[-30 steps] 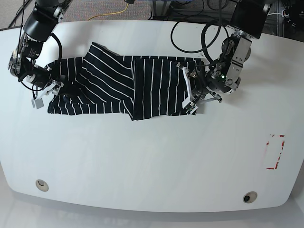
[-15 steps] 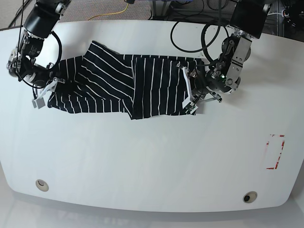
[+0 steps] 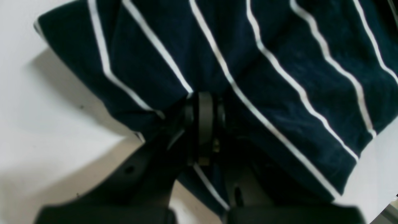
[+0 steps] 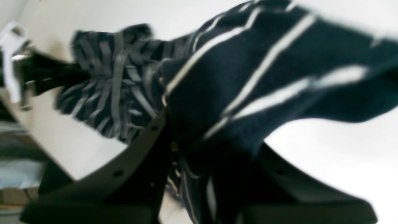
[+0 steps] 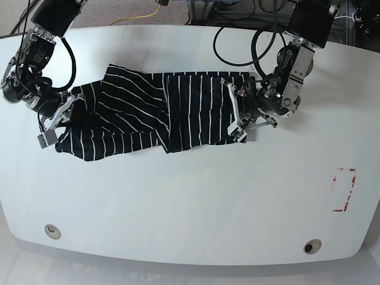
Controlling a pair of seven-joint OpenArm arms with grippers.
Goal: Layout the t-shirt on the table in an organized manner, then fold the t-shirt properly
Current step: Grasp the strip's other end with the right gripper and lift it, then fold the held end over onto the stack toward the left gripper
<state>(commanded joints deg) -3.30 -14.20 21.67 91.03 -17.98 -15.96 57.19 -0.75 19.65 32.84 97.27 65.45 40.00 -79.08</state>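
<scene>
Left gripper [image 5: 239, 113] and right gripper [image 5: 59, 119] both apparently clamped, arms spread apart.

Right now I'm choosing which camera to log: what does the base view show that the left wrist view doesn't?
Only the base view shows the whole t-shirt, the right gripper, the red marking and the table holes. Only the left wrist view shows the left gripper pinching the fabric close up. Both show striped cloth on white tabletop.

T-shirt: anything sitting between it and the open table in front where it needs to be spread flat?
Nothing visible. The t-shirt is pinched at both ends, by the left gripper and the right gripper. The table in front of it shows only the red marking and two small holes, all off to the sides.
</scene>
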